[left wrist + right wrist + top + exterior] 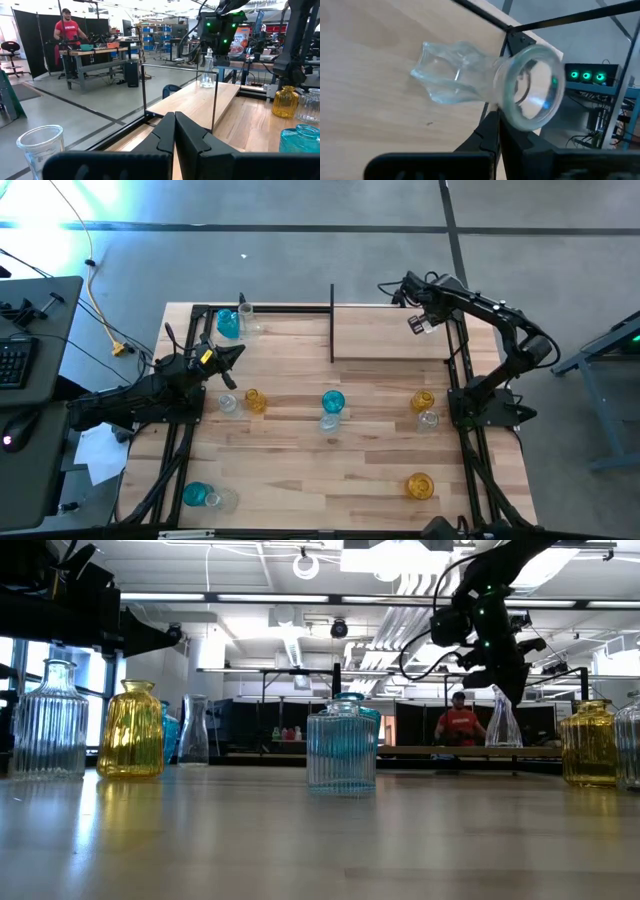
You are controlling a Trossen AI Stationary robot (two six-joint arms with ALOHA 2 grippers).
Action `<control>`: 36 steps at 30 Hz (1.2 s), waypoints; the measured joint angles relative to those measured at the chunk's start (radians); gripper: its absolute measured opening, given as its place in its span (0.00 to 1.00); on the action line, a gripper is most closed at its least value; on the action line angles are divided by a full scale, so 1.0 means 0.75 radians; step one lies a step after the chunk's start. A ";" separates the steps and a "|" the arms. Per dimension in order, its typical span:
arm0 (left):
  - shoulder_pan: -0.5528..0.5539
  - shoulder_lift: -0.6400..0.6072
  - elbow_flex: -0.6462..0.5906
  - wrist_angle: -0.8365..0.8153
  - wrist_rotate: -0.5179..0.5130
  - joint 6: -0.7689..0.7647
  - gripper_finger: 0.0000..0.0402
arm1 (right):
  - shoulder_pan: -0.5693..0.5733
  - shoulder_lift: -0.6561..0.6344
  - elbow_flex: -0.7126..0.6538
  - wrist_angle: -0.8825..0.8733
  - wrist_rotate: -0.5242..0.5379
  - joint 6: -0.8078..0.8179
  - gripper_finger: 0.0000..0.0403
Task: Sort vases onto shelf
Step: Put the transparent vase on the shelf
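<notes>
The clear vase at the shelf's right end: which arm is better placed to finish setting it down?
The right arm. Its pincer is already above the shelf with the clear vase just beyond its fingers. The left pincer is far away.

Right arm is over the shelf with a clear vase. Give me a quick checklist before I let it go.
1. Clear vase over the shelf board: ok, it is at the right end by the post.
2. Vase standing on the board: cannot tell; in the low view its base looks level with the board, but contact is not visible.
3. Vase upright: ok in the low view.
4. Right gripper state: shut; its fingers sit only partly behind the vase mouth.
5. Landing spot free of other vases: ok; none on that section.
6. Left gripper out of the way: ok, parked at the table's left side, shut and empty.
</notes>
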 joint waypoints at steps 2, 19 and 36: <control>0.000 0.000 0.000 0.000 0.000 0.000 0.00 | 0.015 -0.001 0.000 -0.020 -0.043 0.007 0.00; 0.000 0.000 0.000 0.000 0.000 0.000 0.00 | 0.013 0.001 0.000 0.122 -0.052 -0.011 0.00; 0.000 0.000 0.000 0.000 0.000 0.000 0.00 | 0.024 -0.006 0.002 0.112 -0.076 -0.075 0.00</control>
